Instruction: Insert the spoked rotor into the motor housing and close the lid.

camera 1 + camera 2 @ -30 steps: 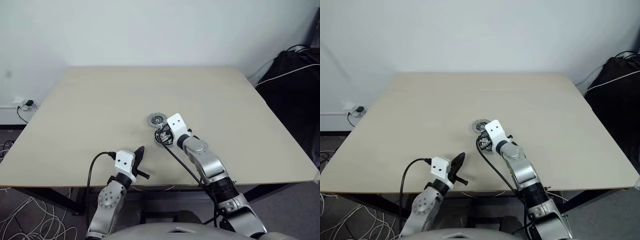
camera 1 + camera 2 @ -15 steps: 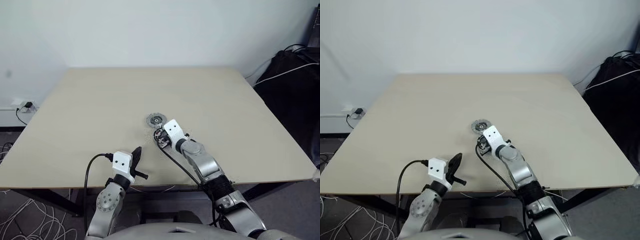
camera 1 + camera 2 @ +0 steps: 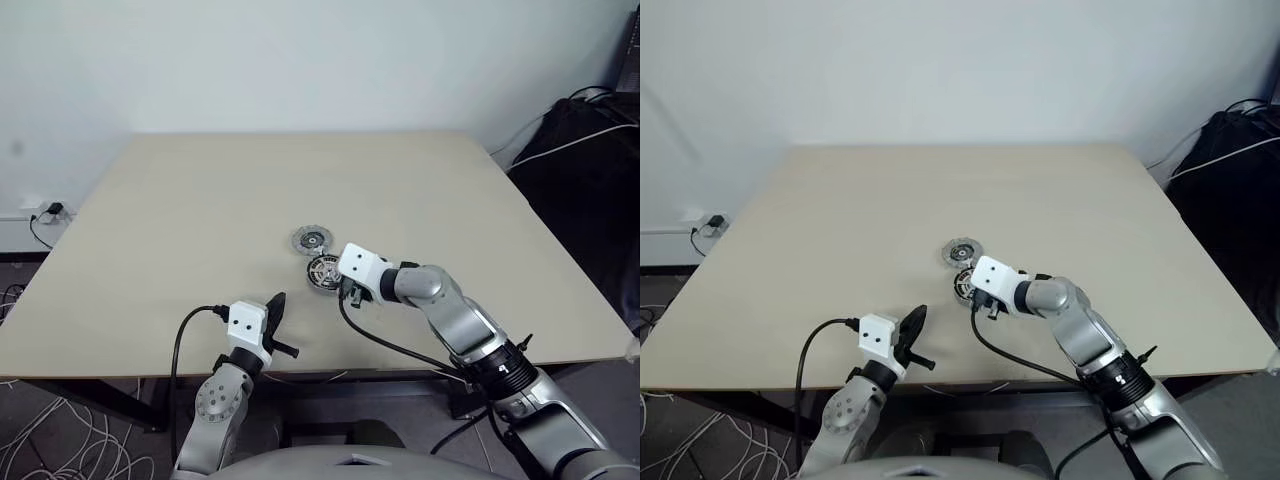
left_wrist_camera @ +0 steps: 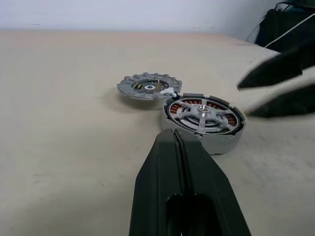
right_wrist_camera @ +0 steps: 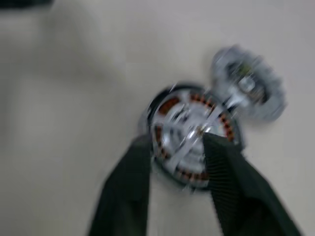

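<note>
Beige worktop (image 3: 180,220) carries the motor housing (image 4: 203,124) with the spoked rotor (image 4: 201,111) already seated inside, the lid (image 4: 148,87) touching its far edge. The right claw (image 5: 173,169) hovers parted over the housing (left claw (image 4: 178,162) shut, nearer the robot). Risk, I judge: a careless swing could knock the housing or push the lid off line.

rotor (image 4: 202,112) seemingly seated in housing (image 4: 216,140)
</note>
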{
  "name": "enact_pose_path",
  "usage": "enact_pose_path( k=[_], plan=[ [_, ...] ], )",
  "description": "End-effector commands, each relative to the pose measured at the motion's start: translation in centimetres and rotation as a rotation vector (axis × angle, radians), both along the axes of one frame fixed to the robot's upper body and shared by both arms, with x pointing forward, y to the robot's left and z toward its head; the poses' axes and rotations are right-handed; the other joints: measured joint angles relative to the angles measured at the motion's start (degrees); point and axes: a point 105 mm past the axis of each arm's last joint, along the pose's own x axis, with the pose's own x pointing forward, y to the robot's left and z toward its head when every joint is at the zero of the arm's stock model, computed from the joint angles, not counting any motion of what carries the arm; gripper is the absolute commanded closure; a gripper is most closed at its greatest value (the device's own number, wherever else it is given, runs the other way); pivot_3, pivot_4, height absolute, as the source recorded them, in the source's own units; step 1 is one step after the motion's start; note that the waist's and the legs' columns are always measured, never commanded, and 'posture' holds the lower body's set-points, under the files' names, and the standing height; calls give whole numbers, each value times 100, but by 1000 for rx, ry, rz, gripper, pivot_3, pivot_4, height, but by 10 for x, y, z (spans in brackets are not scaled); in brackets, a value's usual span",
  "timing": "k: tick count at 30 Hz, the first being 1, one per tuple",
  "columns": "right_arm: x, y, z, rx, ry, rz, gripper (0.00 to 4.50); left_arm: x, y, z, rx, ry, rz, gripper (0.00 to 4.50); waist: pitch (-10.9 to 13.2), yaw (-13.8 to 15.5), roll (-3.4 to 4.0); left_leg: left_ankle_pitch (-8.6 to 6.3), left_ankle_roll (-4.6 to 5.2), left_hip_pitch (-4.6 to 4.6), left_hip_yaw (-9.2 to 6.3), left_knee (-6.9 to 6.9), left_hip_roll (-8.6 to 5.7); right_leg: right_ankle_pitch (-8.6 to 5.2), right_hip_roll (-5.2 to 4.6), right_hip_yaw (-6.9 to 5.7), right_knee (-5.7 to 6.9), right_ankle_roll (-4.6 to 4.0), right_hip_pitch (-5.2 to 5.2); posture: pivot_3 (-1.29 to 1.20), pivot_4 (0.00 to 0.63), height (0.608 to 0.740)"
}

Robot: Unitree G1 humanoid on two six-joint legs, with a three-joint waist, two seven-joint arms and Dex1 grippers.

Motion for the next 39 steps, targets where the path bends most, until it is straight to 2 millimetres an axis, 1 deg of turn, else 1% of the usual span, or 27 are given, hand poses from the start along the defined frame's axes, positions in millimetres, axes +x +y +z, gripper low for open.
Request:
enact_pose_path(
  k=[1, 5, 8, 12, 18, 26, 29, 34, 35, 36, 39],
  plan=[
    [0, 5, 13, -71, -38, 127, 1637, 4, -3, 11, -16, -48, 2, 4500, 2, -2, -2, 0, 0, 0, 0, 0, 0, 0, 0, 0, 0, 0, 0, 0, 0, 740],
    [6, 2, 8, -162, -18, 188, 1637, 4, -5, 10, -21, -47, 4, 4500, 5, 5, -8, 0, 0, 0, 0, 5, 0, 1, 0, -2, 0, 1, 2, 0, 0, 740],
    [11, 6, 7, -174, -11, 206, 1637, 4, -6, 9, -26, -47, 5, 4500, 8, 18, -13, 0, 0, -1, -1, 8, 0, 2, 0, -3, 0, 3, 4, 0, 0, 740],
    [18, 7, 0, -211, 6, 218, 1637, 3, -5, 9, -27, -48, 10, 4500, 9, 27, -15, 0, 0, -2, -1, 9, 0, 3, 0, -2, -1, 5, 3, 0, 0, 740],
    [23, 14, -10, -222, 30, 225, 1637, 2, -1, 5, -21, -45, 24, 4500, 9, 42, -15, 0, 0, -1, -1, 8, 0, 4, 1, -2, 0, 6, 2, 0, 0, 740],
    [26, 10, -23, -238, 73, 202, 1637, 3, 0, 9, -21, -55, 40, 4500, 7, 42, -13, 0, 0, 1, -1, 9, -1, 4, 1, -2, 5, 6, 3, 0, 0, 740],
    [27, 8, -25, -237, 79, 193, 2254, 4, 0, 11, -23, -55, 44, 4500, 5, 42, -9, 0, 0, 2, -1, 9, -1, 4, 1, -2, 8, 6, 4, 0, 0, 740],
    [29, 7, -24, -235, 68, 180, 3930, 3, -1, 11, -26, -52, 41, 4500, -2, 41, -7, 0, 0, 3, -1, 9, -1, 5, 2, -2, 8, 6, 4, 0, 0, 740],
    [30, 7, -24, -235, 66, 178, 4195, 3, -2, 12, -27, -52, 38, 4500, -2, 32, -7, 0, 0, 4, -1, 8, -1, 5, 2, -2, 8, 7, 4, 0, 0, 740],
    [30, 7, -23, -235, 64, 176, 4411, 3, -2, 13, -27, -52, 36, 4500, -2, 28, -7, 0, 0, 4, -1, 10, -1, 5, 2, -1, 11, 7, 4, 0, 0, 740],
    [31, 6, -22, -231, 58, 171, 4470, 3, -4, 14, -30, -52, 29, 4500, -2, 27, -6, 0, 0, 4, -1, 12, -1, 7, 1, -2, 13, 9, 4, 0, 0, 740]
  ],
)
